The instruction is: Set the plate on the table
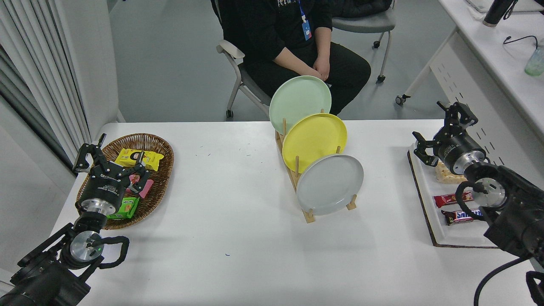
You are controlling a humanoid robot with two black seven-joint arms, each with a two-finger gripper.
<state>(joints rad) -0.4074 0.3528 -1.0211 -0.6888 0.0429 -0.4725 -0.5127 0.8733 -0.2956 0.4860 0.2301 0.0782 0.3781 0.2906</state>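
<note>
The grey plate (330, 184) sits propped upright in the wooden rack (307, 211) mid-frame, while the right gripper (440, 131) hovers far right, fingers spread, empty.

Office or lab workspace, wheeled office chair (238, 70) at twelve o'clock, long white desk (501, 55) at two o'clock, grey floor (170, 63).

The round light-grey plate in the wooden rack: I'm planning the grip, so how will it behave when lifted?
The round light-grey plate looks rigid, so it probably won't flex. Its smooth surface may slip. It stands on edge in the wooden rack, so it might roll once free.
</note>
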